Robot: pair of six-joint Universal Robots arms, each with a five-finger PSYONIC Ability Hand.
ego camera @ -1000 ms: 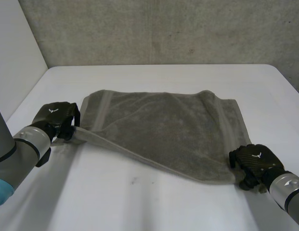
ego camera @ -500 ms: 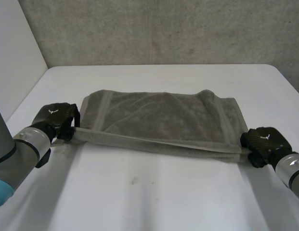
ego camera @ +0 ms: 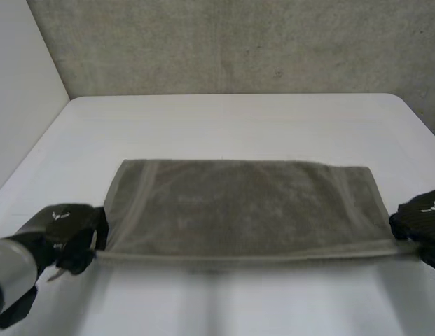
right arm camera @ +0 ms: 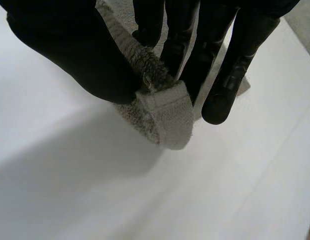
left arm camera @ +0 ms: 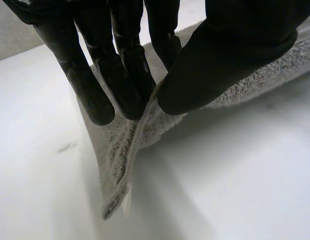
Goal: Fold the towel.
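Observation:
A grey-green towel [ego camera: 245, 206] hangs stretched between my two hands above the white table [ego camera: 231, 119], its near edge pulled taut. My left hand [ego camera: 66, 227] holds the towel's near left corner; in the left wrist view the thumb [left arm camera: 219, 60] and fingers [left arm camera: 125, 75] pinch the towel [left arm camera: 125, 150] between them. At the near right corner is my right hand [ego camera: 422, 220]. Its own wrist view has the thumb [right arm camera: 80, 55] and fingers [right arm camera: 194, 55] clamped on the towel corner [right arm camera: 164, 112], which sticks out below them.
The table's back edge meets a grey wall [ego camera: 231, 42]. Its left edge [ego camera: 35, 154] runs beside my left arm. Bare table surface lies beyond the towel and in front of it.
The left hand has drawn back toward the near edge, and the right hand has moved out to the right and risen. The right hand closed on its corner, and the sagging towel is now lifted and pulled flat between them.

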